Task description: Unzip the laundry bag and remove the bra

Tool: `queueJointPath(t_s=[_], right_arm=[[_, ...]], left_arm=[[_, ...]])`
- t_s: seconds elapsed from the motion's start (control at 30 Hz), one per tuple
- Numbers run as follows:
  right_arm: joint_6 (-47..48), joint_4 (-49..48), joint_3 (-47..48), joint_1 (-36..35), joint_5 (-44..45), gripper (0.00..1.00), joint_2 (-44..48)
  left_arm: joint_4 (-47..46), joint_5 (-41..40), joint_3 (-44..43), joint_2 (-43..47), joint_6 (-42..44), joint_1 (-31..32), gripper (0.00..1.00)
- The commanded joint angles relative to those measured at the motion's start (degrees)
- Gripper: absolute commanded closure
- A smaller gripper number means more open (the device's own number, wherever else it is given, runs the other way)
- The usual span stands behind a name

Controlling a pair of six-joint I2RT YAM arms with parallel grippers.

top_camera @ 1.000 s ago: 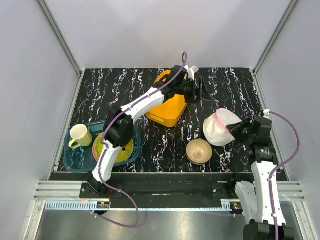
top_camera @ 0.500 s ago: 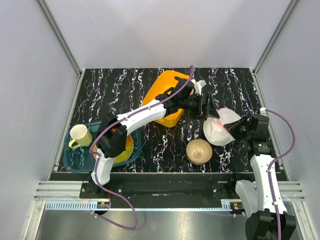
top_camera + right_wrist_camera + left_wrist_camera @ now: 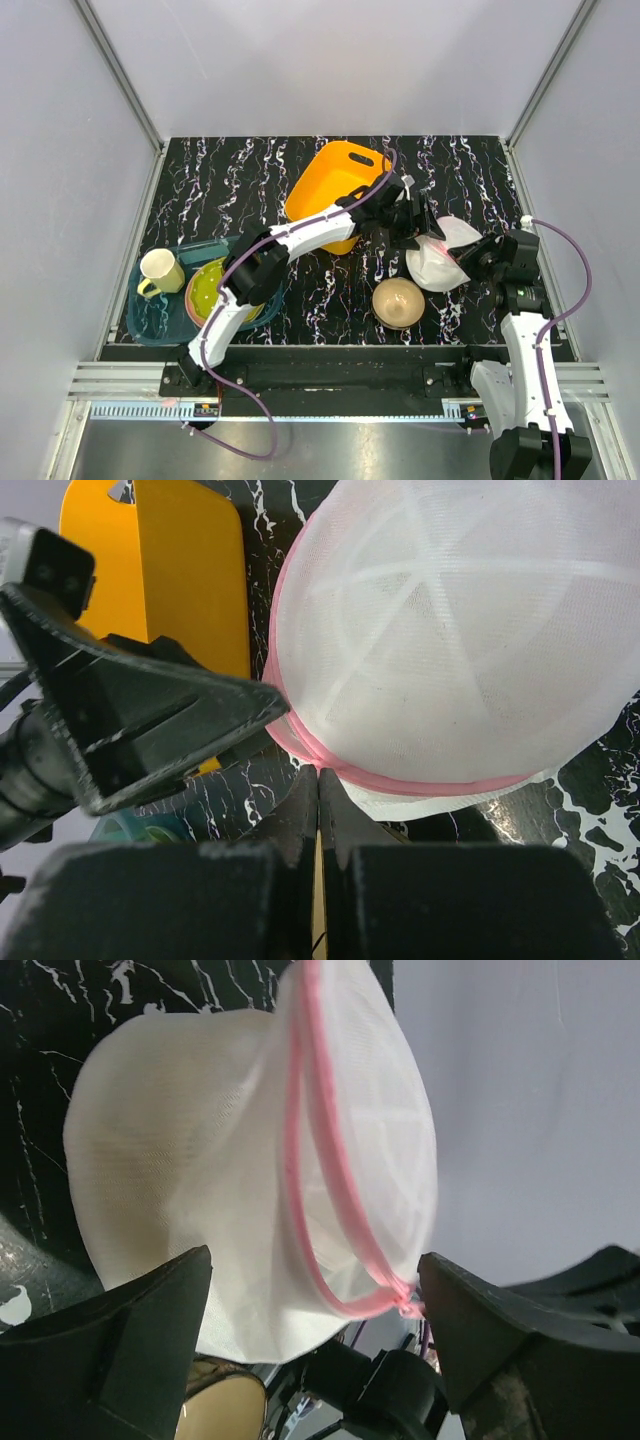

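Observation:
The laundry bag (image 3: 438,255), a white mesh dome with pink zipper trim, lies at the right of the black marbled table. My right gripper (image 3: 470,258) is shut, its fingertips (image 3: 320,772) pinched on the pink trim at the bag's near rim. My left gripper (image 3: 425,225) reaches across from the left and stands open, its two fingers straddling the bag's edge (image 3: 315,1310). The pink zipper end (image 3: 405,1305) sits just beside its right finger (image 3: 520,1340), not touched. The bag (image 3: 200,1160) is still open. The bra is hidden.
A tan dome bowl (image 3: 398,300) sits just in front of the bag. An orange basket (image 3: 330,185) lies tilted behind the left forearm. At the left, a teal tray (image 3: 150,315) holds a yellow mug (image 3: 160,270) and stacked plates (image 3: 215,285).
My left arm has swung from the orange basket rightwards and nearer, to the bag, jaws still open. The bag has shifted slightly. The right gripper kept its pinch.

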State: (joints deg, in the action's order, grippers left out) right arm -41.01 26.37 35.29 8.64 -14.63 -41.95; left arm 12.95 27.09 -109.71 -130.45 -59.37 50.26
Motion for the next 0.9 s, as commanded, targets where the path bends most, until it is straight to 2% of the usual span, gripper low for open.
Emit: queueJointPath(t_s=[0.0, 0.1, 0.17, 0.2, 0.23, 0.37, 0.47, 0.57, 0.87], right_arm=[[1.2, 0.0, 1.4, 0.2, -0.7, 1.0, 1.0], [1.3, 0.3, 1.4, 0.1, -0.6, 1.0, 1.0], [1.4, 0.8, 1.6, 0.1, -0.7, 1.0, 1.0], [1.5, 1.2, 1.9, 0.1, -0.6, 1.0, 0.9], [1.9, 2.1, 2.3, 0.1, -0.2, 1.0, 0.8], [2.8, 3.5, 1.9, 0.1, 3.1, 1.0, 0.3], [1.3, 5.2, 1.8, 0.2, 6.7, 1.0, -1.4], [0.3, 5.0, 1.5, 0.2, 7.5, 1.0, -2.3], [2.7, 5.4, 3.6, 0.2, 10.2, 1.0, -1.9]], left_arm=[[-4.0, -0.8, -5.3, -2.3, -5.0, 0.2, 0.14], [-4.9, -0.6, -6.9, -3.9, -5.6, 0.5, 0.23], [-6.4, -0.1, -6.0, -3.9, -5.7, 0.5, 0.43], [-7.0, 0.3, -5.5, -3.7, -5.6, 0.2, 0.84], [-7.2, 0.8, -4.9, -3.3, -5.3, -0.2, 0.98], [-7.0, 1.7, 0.9, 3.9, -1.0, -2.4, 1.0], [-2.2, -1.0, 6.4, 8.1, 5.7, -4.8, 1.0], [-4.9, 1.1, 12.9, 12.1, 6.1, -7.7, 1.0], [-4.9, 5.2, 15.0, 13.6, 10.2, -9.7, 1.0]])
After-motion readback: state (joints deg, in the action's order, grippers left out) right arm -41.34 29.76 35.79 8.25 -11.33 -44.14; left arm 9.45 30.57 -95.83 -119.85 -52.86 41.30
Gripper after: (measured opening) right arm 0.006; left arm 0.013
